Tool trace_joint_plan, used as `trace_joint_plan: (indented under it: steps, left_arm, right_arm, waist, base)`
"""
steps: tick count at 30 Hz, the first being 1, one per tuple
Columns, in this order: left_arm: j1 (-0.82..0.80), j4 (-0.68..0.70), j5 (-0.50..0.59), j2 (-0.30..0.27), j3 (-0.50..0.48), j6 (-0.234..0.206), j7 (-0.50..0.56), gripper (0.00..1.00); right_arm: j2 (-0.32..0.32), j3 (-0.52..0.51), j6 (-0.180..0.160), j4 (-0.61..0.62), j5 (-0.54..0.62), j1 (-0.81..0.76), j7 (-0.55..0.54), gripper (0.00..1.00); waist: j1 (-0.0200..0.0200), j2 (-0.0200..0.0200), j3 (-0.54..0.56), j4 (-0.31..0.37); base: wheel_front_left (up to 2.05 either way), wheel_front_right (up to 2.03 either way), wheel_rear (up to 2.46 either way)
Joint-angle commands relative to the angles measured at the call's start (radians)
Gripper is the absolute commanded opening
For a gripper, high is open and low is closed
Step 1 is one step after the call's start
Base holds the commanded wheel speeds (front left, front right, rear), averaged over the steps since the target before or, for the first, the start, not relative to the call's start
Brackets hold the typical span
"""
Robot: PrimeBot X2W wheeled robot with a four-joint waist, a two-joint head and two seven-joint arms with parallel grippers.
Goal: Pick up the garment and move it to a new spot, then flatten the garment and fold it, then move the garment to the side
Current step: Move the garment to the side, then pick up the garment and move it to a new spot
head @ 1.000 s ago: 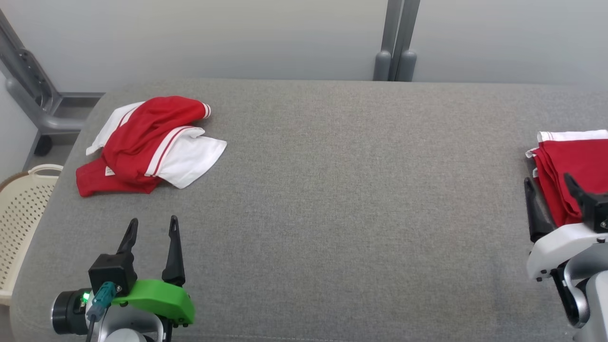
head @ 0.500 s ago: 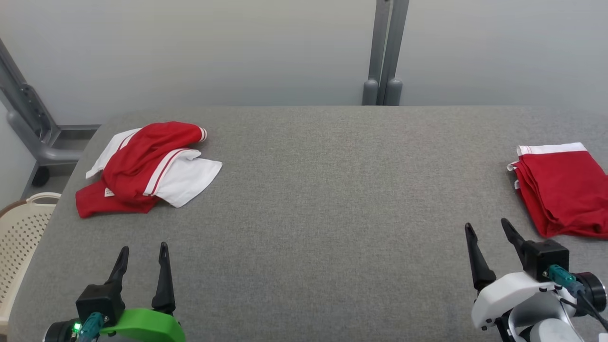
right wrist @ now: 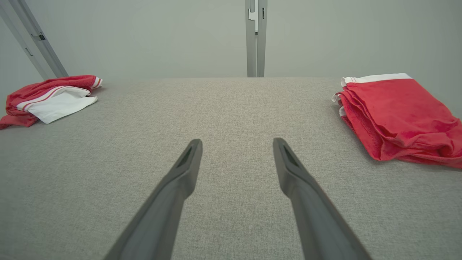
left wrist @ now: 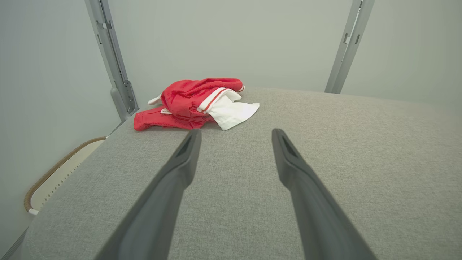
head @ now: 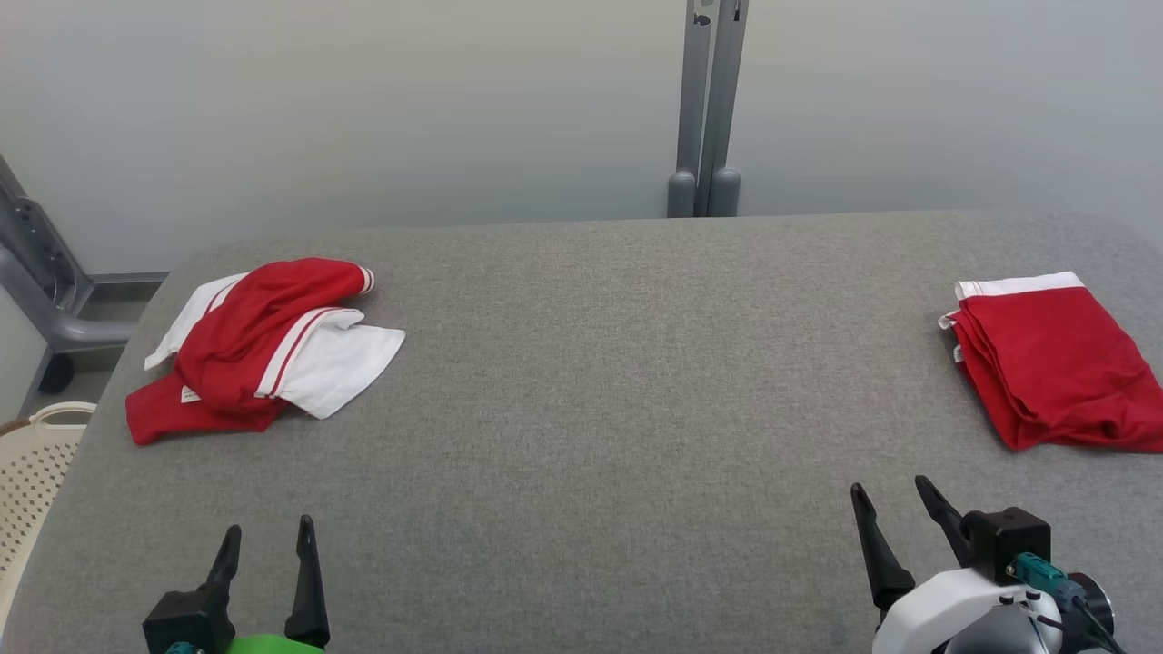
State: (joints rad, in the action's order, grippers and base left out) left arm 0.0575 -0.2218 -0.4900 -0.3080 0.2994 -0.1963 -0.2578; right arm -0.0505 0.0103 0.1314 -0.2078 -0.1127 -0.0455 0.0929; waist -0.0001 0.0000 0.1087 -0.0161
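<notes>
Presently, the crumpled garment (head: 259, 350) is found at the far left of the grey table (head: 591, 409), well apart from the left gripper (head: 270, 525) and right gripper (head: 889, 484), both spread wide and empty. For the pick-up, a raised red fold is judged best pinched from above, so that cloth alone is caught.

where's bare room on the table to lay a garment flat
Widest bare patch: middle of the grey table, between the crumpled garment at left and the folded garment at right. The near strip between left gripper and right gripper is bare too. Both ends are crowded.
</notes>
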Motion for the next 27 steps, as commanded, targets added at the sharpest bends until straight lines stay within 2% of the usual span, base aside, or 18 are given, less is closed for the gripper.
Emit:
trace_joint_plan:
  steps: [1, 7, 17, 22, 27]
  left_arm:
    - [0.015, -0.007, -0.004, -0.003, 0.009, 0.011, 0.011, 1.0]
    - [0.009, -0.006, -0.016, -0.008, 0.004, -0.011, 0.05, 1.0]
    - [0.003, 0.011, -0.023, -0.016, 0.003, -0.016, 0.053, 1.0]
    - [-0.004, 0.014, -0.02, -0.023, 0.009, -0.016, 0.063, 1.0]
    - [-0.008, 0.02, -0.013, -0.034, 0.016, -0.02, 0.077, 1.0]
  right_arm:
    - [-0.001, -0.001, -0.001, -0.007, 0.009, -0.005, 0.002, 1.0]
    - [0.0, -0.005, -0.001, -0.011, 0.026, 0.005, -0.007, 1.0]
    - [0.0, 0.009, -0.001, -0.011, 0.028, 0.002, -0.007, 1.0]
    - [0.0, 0.017, -0.001, -0.011, 0.018, -0.008, -0.007, 1.0]
    - [0.0, 0.03, -0.001, -0.012, 0.005, -0.015, -0.004, 1.0]
  waist:
    - [0.0001, 0.0, 0.0, 0.001]
    - [0.0001, 0.0, 0.0, 0.001]
    - [0.0001, 0.0, 0.002, -0.013]
    - [0.0001, 0.0, 0.003, -0.051]
    - [0.0001, 0.0, 0.007, -0.119]
  base:
    - [0.0, 0.0, 0.0]
    - [0.0, 0.0, 0.0]
    - [0.0, 0.0, 0.0]
    - [0.0, 0.0, 0.0]
    - [0.0, 0.0, 0.0]
